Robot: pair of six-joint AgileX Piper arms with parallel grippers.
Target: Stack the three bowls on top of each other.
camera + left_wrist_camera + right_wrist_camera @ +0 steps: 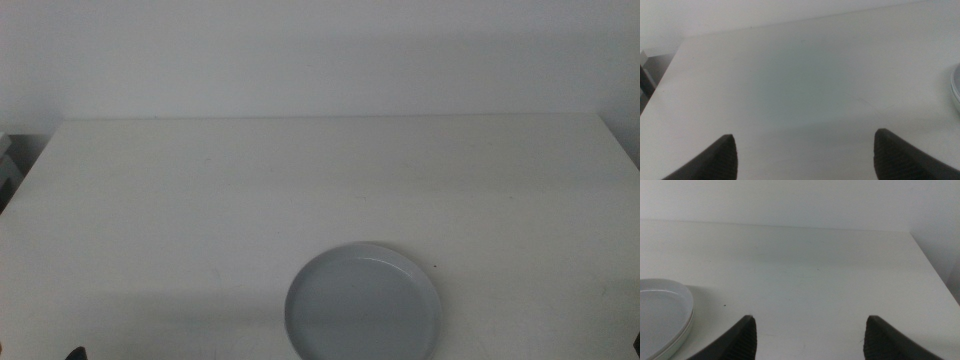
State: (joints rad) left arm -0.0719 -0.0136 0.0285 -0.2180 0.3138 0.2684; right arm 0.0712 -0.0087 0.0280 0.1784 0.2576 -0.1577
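One stack visible — round pale grey-blue shallow bowl (363,303) on top, near the white table's (200,190) front edge; my right wrist view shows a second rim under it. Risk: a careless pass nudges it. Left gripper (805,150) and right gripper (807,335) hang back with jaws spread, empty.

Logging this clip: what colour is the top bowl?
Pale grey-blue; the bowl shows best in the middle view.

My jaws were dark, nearly black, on both sides. The surface (200,200) under me was plain white, unpatterned. The top bowl (364,303) looked pale grey-blue, plain; beside my right jaws the stacked bowls (662,312) showed white rims
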